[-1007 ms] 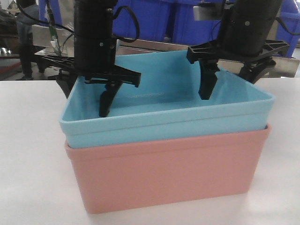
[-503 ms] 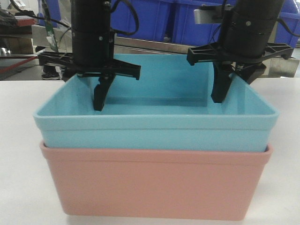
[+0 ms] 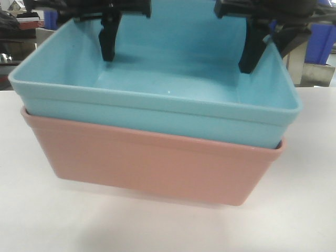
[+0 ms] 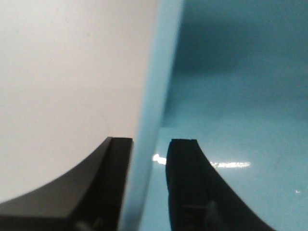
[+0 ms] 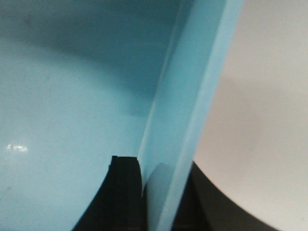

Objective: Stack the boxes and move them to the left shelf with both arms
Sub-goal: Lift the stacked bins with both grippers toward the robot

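Front view: the blue tub (image 3: pixel 157 107), nested in the pink tub (image 3: pixel 152 157), hangs under my left tool (image 3: pixel 100 37) and right tool (image 3: pixel 268 50), seemingly just off the surface (image 3: pixel 304 210). Left wrist: the tool is pinched nearly shut on the blue tub's wall. Right wrist: same grip. I should move both arms evenly, or the stack tilts.

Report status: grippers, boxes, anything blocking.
Left gripper shut on blue tub, left wall; right gripper shut on right wall. Blue tub nested in pink tub. No obstruction visible.
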